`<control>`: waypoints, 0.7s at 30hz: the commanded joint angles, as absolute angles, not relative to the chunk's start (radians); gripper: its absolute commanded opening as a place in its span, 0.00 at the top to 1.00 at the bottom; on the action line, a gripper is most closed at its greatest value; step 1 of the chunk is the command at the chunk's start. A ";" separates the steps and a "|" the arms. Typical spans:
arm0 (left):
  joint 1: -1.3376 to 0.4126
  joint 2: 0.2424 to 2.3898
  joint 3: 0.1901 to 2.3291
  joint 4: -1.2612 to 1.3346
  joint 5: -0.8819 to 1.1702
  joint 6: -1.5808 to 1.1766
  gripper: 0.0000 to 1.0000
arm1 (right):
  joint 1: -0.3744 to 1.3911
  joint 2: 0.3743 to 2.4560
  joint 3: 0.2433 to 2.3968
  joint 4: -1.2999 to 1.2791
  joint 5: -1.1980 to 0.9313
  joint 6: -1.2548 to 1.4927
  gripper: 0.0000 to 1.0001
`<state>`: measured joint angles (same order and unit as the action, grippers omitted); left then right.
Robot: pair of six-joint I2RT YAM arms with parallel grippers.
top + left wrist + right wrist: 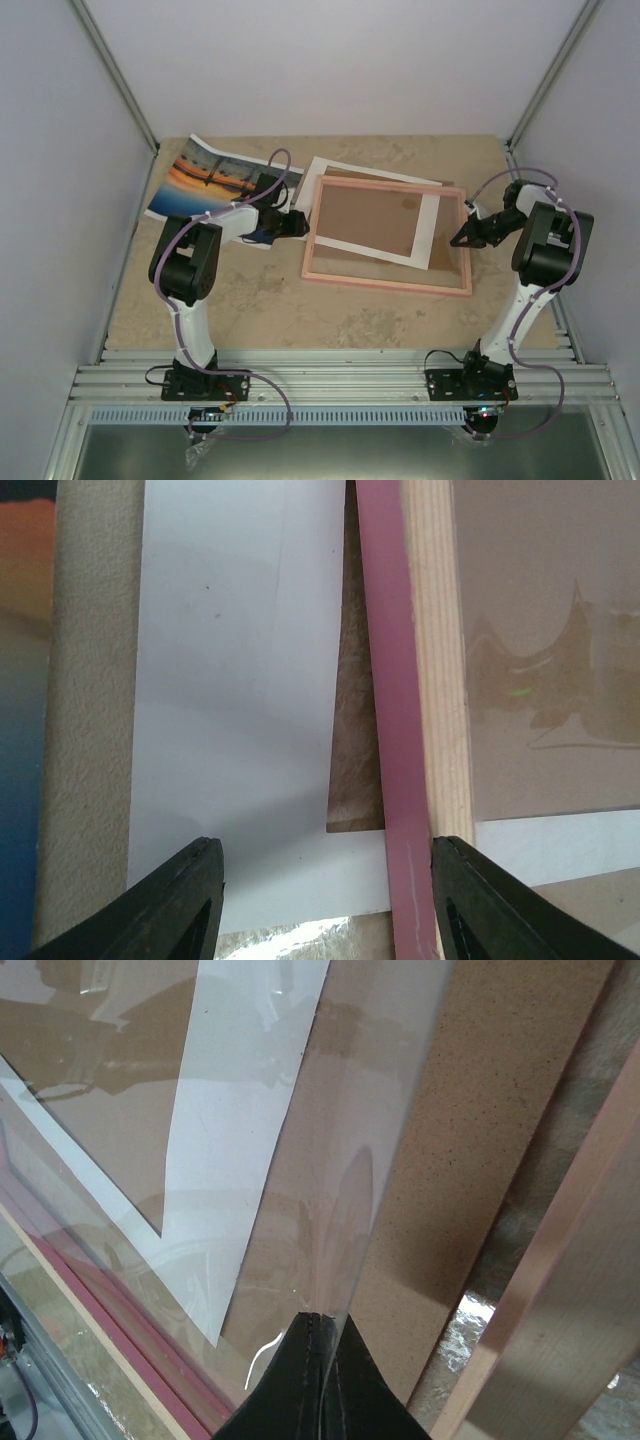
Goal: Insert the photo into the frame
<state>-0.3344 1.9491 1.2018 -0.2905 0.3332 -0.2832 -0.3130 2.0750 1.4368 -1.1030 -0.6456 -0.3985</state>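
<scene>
The photo (215, 180), a rectangular paper print of an orange sunset over blue water, lies flat at ten o'clock on the tan table (250, 310), outside both arms' jaws. The left gripper (300, 222) stands released at nine o'clock of the thin pink rectangular frame (385, 283), its fingers (180, 905) straddling a white sheet (240, 680) and the frame's rail. At three o'clock the right gripper (320, 1335) is clenched, seemingly on the edge of a clear glazing sheet (340, 1160), though glare blurs it.

right corner of the photo (205, 172) behind the left arm (230, 215), top view
</scene>
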 commanded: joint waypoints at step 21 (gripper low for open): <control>-0.380 1.848 1.185 -0.269 0.263 -0.201 0.36 | -0.318 2.058 1.450 -1.089 -0.609 -0.405 0.99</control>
